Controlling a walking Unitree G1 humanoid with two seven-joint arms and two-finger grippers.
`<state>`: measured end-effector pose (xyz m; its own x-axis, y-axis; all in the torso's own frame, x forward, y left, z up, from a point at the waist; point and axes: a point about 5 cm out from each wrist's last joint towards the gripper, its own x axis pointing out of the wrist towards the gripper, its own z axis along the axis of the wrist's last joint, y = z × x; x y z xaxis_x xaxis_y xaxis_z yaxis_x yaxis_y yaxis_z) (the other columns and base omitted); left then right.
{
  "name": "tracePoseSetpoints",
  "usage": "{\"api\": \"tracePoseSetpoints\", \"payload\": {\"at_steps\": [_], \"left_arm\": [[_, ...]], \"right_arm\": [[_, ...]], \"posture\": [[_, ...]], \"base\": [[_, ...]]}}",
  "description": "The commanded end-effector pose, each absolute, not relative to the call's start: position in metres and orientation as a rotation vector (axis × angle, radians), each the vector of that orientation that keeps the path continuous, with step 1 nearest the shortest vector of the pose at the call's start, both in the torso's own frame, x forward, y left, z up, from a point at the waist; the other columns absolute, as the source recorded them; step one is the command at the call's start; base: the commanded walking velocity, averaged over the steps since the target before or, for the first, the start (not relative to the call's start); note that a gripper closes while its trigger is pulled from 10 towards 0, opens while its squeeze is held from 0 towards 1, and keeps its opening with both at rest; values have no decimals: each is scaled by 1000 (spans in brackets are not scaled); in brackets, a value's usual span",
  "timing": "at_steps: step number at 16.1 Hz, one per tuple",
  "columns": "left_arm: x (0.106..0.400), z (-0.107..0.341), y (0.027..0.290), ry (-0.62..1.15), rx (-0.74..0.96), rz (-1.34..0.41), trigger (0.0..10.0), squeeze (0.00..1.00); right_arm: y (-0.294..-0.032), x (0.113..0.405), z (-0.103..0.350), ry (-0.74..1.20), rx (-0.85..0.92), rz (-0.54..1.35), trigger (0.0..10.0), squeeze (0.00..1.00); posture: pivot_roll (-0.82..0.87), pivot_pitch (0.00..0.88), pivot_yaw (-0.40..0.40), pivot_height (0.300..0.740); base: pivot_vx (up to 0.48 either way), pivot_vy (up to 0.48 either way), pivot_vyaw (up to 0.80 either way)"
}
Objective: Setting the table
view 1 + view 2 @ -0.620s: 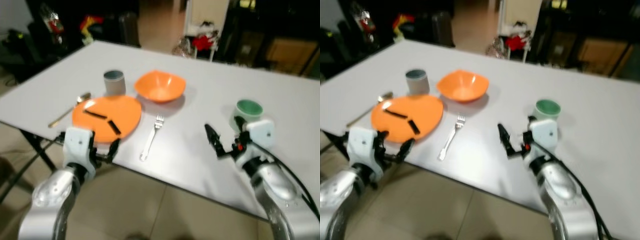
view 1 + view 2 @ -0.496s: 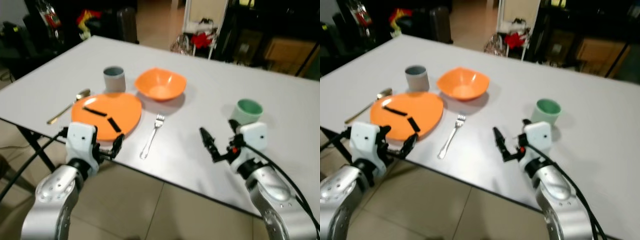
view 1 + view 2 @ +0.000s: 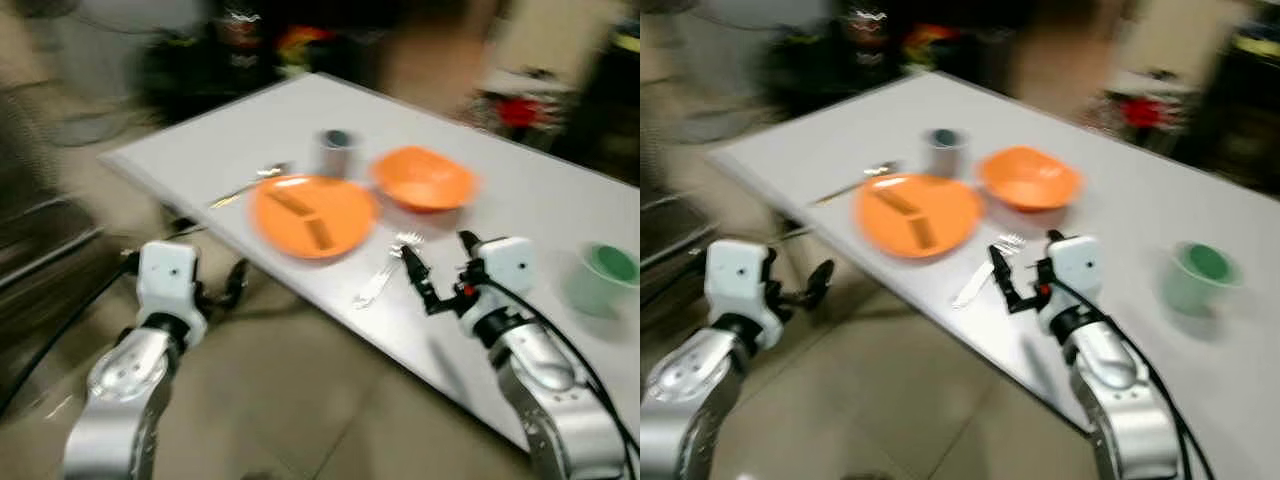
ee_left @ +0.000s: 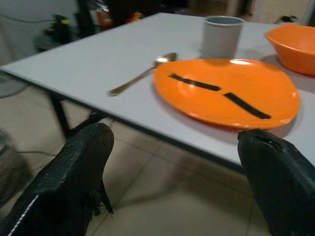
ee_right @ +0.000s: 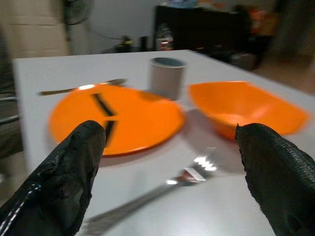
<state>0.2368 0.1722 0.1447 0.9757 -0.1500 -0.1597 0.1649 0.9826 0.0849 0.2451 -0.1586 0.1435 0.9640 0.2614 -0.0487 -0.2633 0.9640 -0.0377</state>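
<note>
An orange plate (image 3: 312, 213) with two dark strips lies near the front edge of the white table (image 3: 230, 140). Behind it stand a grey cup (image 3: 335, 150) and an orange bowl (image 3: 424, 180). A spoon (image 3: 250, 185) lies on the plate's left and a fork (image 3: 385, 275) on its right. A green cup (image 3: 605, 275) stands far right. My left gripper (image 4: 172, 147) is open and empty, held off the table edge over the floor, facing the plate (image 4: 226, 93). My right gripper (image 3: 437, 255) hangs open high above the table near the fork (image 5: 167, 189), empty.
Beige tiled floor (image 3: 300, 400) lies in front of the table. Dark furniture and colourful clutter (image 3: 250, 40) stand behind the table's far side. A black table leg (image 4: 59, 115) runs down under the left corner. The head views are blurred.
The whole picture has swung and blurred, so the camera moved; the table things now sit further right. My right gripper is nearer the fork. Both grippers stay open.
</note>
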Motion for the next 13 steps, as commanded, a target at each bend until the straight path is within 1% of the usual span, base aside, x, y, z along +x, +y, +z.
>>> {"api": "tracePoseSetpoints", "payload": {"at_steps": [1,5,6,8,13], "left_arm": [[239,150,172,126,126,-156,10000,0],[240,151,166,124,136,-179,10000,0],[241,151,165,123,142,-181,10000,0],[242,151,166,123,143,-173,10000,0],[241,150,174,132,142,-141,10000,0]], "right_arm": [[-157,247,144,40,-37,269,10000,1000],[-156,248,142,49,-15,258,10000,1000],[-157,250,141,58,19,237,10000,1000],[-158,252,139,62,41,207,10000,1000],[-157,251,133,98,-25,184,10000,1000]], "posture": [[10,0,-24,740],[23,0,-48,740],[26,0,-51,740],[29,0,-54,740],[31,0,-58,740]], "base": [[0,0,800],[0,0,800],[0,0,0],[0,283,0],[0,332,0]]}}
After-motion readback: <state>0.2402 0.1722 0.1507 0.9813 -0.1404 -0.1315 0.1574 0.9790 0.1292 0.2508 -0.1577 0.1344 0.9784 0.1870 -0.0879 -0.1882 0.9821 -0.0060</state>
